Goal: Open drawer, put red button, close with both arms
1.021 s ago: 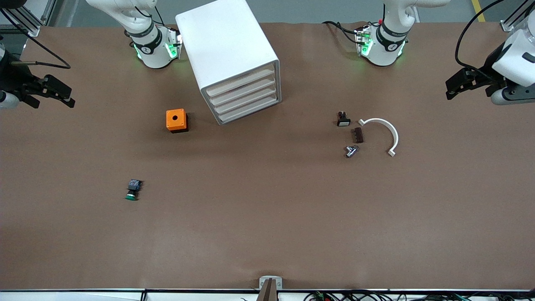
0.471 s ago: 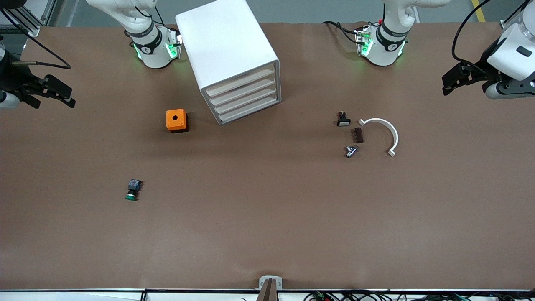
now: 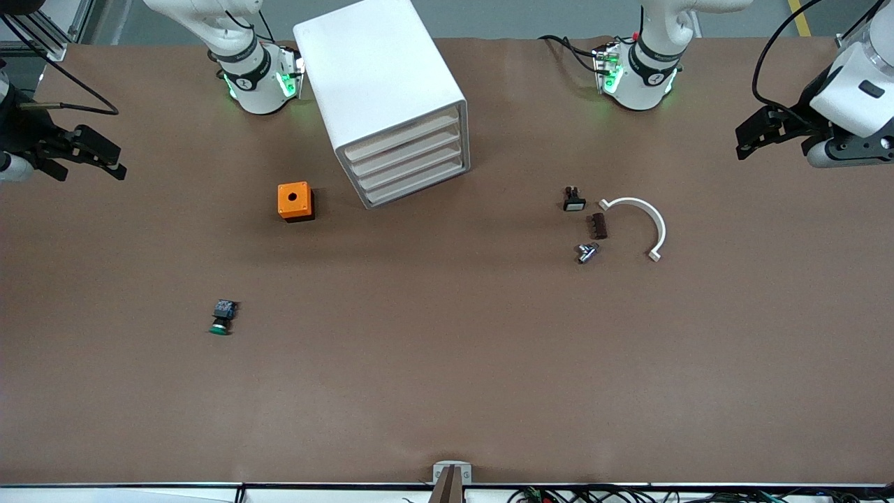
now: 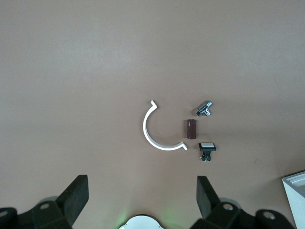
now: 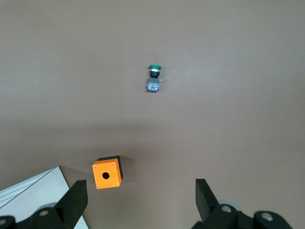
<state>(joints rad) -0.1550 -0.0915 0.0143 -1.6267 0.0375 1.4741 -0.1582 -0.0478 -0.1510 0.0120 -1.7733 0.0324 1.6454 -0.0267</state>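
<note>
The white cabinet (image 3: 377,70) stands between the arms' bases, its four beige-rimmed drawers (image 3: 408,162) all shut. No red button shows in any view. My left gripper (image 3: 742,147) hangs open and empty over the table at the left arm's end; in the left wrist view (image 4: 143,191) its jaws stand wide apart over bare table. My right gripper (image 3: 115,166) hangs open and empty over the right arm's end; in the right wrist view (image 5: 140,193) its jaws are wide apart. A cabinet corner shows in both wrist views (image 4: 296,191) (image 5: 33,195).
An orange box with a round hole (image 3: 295,201) (image 5: 106,173) sits beside the cabinet. A green-capped button (image 3: 222,316) (image 5: 153,78) lies nearer the front camera. A white curved piece (image 3: 646,216) (image 4: 152,133), a brown block (image 3: 597,226), a metal fitting (image 3: 587,252) and a white-capped switch (image 3: 573,200) lie together.
My left arm has shifted a little toward the table's middle, its gripper still open. The right arm has hardly moved. Nothing on the table has moved.
</note>
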